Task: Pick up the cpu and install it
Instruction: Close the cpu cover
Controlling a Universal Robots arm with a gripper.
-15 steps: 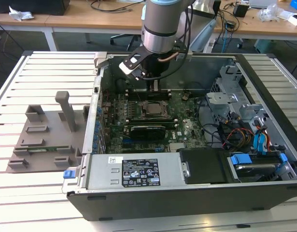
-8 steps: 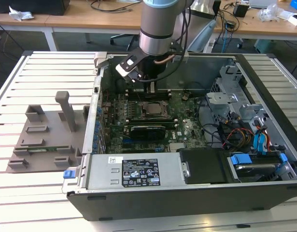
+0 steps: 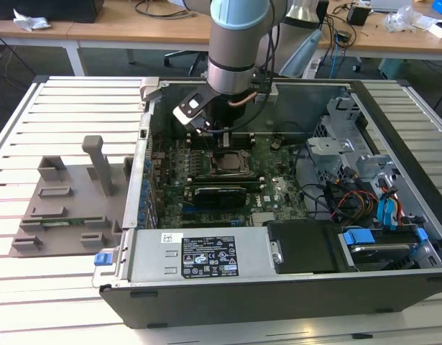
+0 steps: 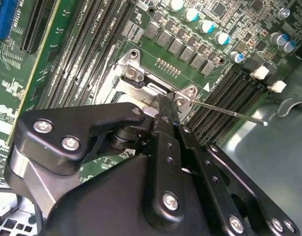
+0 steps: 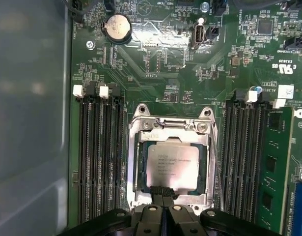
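While your gripper (image 5: 163, 191) hangs inside the computer case (image 3: 278, 305), the cpu (image 5: 176, 167) lies flat in the socket (image 5: 137, 167)
You see the 2 fingers (image 5: 158, 194) pressed together, their tips at the cpu's edge, memory slots (image 5: 99, 162) on both sides

Both wrist views close above socket (image 5: 171, 127) (image 4: 141, 81)

You have listed here: a silvery-grey cpu (image 5: 173, 164) with a pale rim, a green motherboard (image 5: 165, 64) patterned with fine tracks, black memory slots (image 5: 99, 157) with white latches (image 5: 103, 91), a black claw (image 5: 163, 192), a plain grey tray (image 3: 62, 212), and a white slatted worktop (image 3: 70, 100).
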